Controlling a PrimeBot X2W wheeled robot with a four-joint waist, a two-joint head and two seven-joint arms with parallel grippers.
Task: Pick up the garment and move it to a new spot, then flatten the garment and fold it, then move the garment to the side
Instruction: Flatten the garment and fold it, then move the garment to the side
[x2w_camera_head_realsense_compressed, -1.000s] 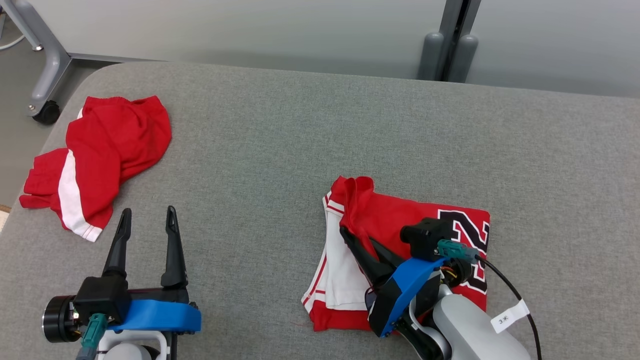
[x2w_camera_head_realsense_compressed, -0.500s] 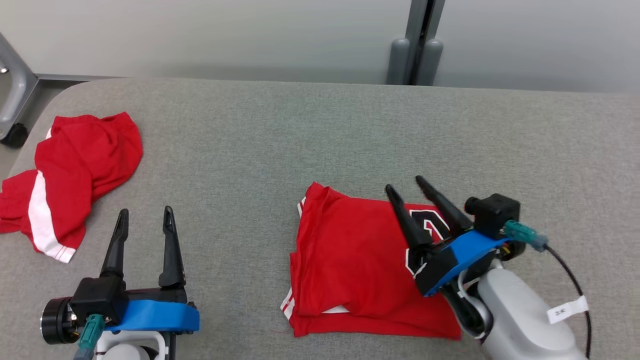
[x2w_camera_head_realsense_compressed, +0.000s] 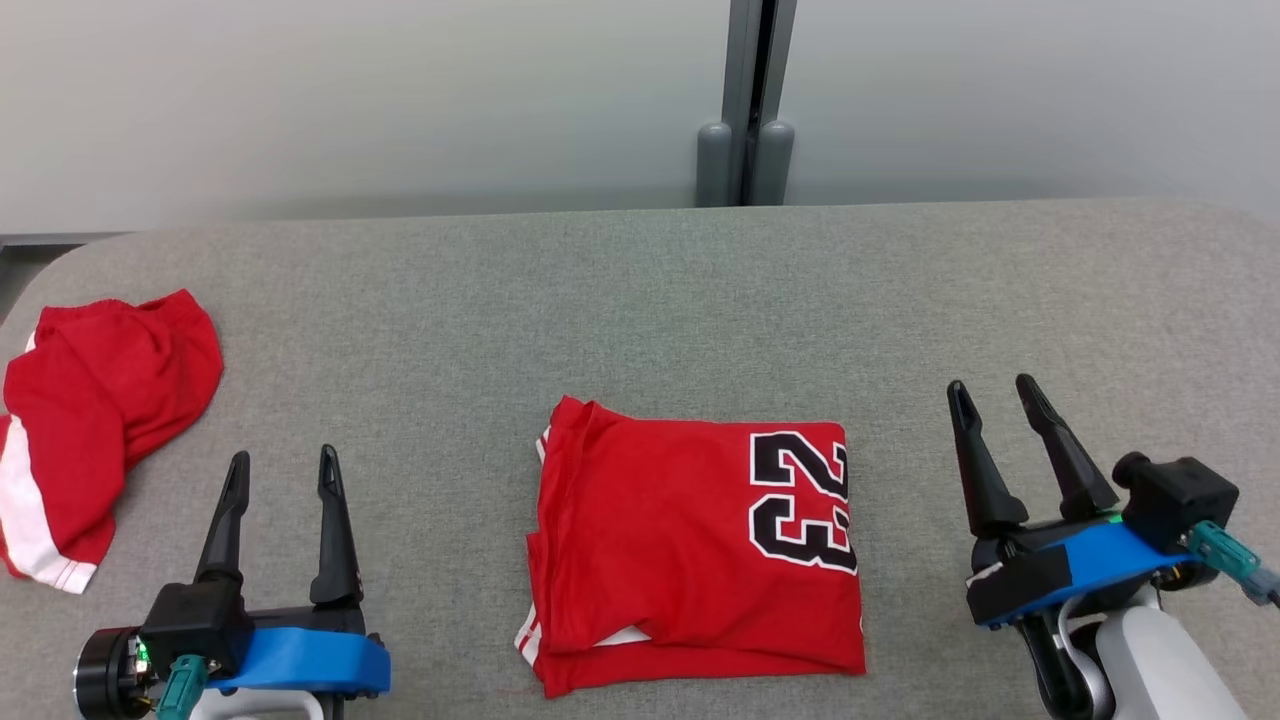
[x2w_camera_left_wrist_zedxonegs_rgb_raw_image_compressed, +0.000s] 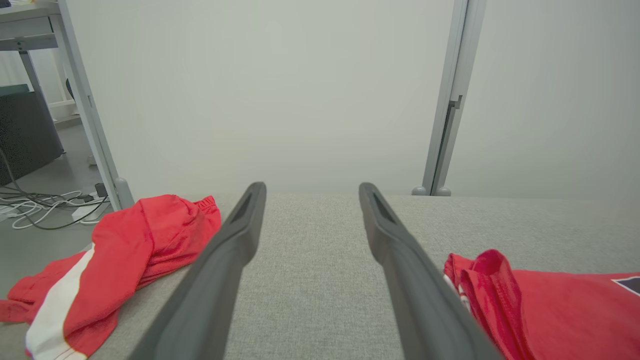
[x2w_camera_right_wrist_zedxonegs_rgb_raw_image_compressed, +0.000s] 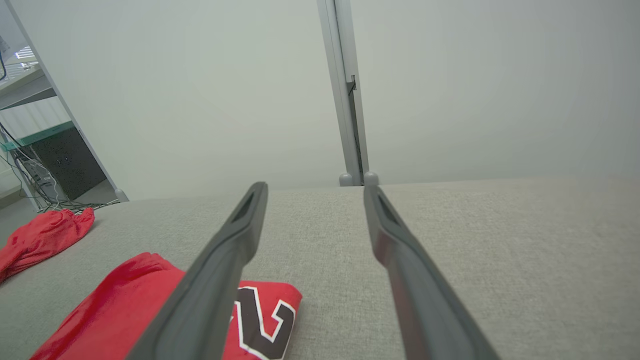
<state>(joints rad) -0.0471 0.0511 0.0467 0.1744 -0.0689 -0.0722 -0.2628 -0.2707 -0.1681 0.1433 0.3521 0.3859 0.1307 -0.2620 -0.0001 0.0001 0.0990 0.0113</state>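
Observation:
The garment (x2w_camera_head_realsense_compressed: 690, 545), a bright red jersey with a black-and-white "23", lies folded into a rough rectangle on the grey table (x2w_camera_head_realsense_compressed: 640, 300), front centre. Its edge also shows in the left wrist view (x2w_camera_left_wrist_zedxonegs_rgb_raw_image_compressed: 540, 305) and its numbered corner in the right wrist view (x2w_camera_right_wrist_zedxonegs_rgb_raw_image_compressed: 260, 315). My right gripper (x2w_camera_head_realsense_compressed: 995, 395) stands open to the right of the garment, apart from it, nothing between its fingers. At the lower left my left gripper (x2w_camera_head_realsense_compressed: 282, 462) is open and empty, well left of the garment.
A second red cloth with a white stripe (x2w_camera_head_realsense_compressed: 90, 420) lies crumpled at the table's left edge, also seen as red shorts (x2w_camera_left_wrist_zedxonegs_rgb_raw_image_compressed: 125, 260) in the left wrist view. A grey partition post (x2w_camera_head_realsense_compressed: 745, 100) stands behind the table. Cables and a desk leg (x2w_camera_left_wrist_zedxonegs_rgb_raw_image_compressed: 85, 100) are off to the left.
My right gripper let go of the garment's flap, opened and drew back to the right. The flap now lies folded over, hiding the white lining. The head camera shifted right and up.

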